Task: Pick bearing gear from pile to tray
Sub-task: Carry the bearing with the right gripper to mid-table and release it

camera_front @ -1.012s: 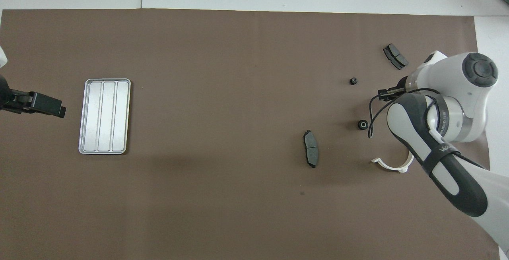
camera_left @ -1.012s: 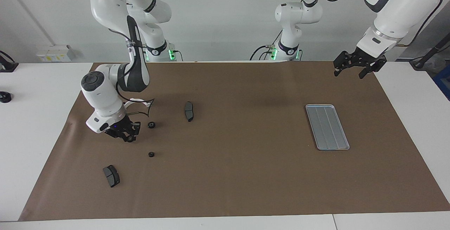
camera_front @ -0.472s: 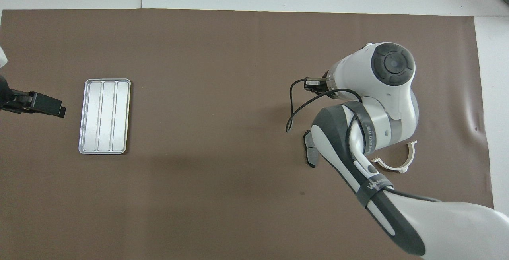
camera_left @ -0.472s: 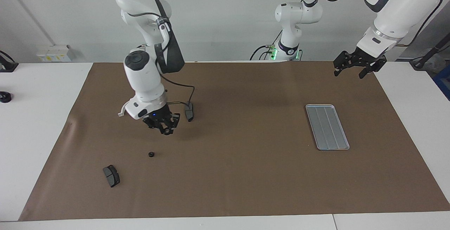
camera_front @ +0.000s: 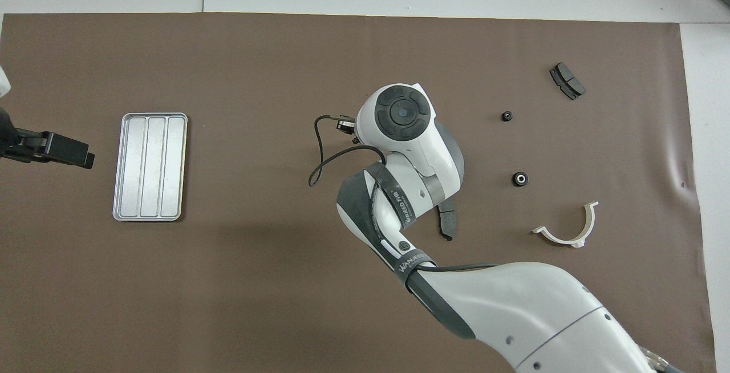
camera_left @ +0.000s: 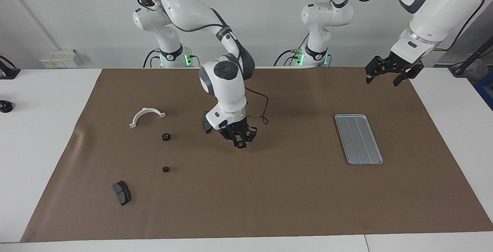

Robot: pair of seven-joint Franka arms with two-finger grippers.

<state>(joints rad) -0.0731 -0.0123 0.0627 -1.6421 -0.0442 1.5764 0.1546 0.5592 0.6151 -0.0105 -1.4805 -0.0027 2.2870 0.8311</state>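
Carrying what is judged to be a gear, the right gripper (camera_left: 240,141) is seen in the facing view raised over bare mat between the pile and the tray (camera_left: 358,139); its fingers appear closed on a small dark round piece at the tips. Two gears (camera_left: 166,136) (camera_left: 165,169) lie near the white bracket (camera_left: 146,116). The left gripper (camera_left: 393,71) waits, fingers spread, over the mat's edge. In the overhead view the gear (camera_front: 344,125) is barely visible beside the wrist. Risk noted: a small round part pinched at the tips could slip during travel, or bounce and roll out if released too high above the grooved tray (camera_front: 150,166).
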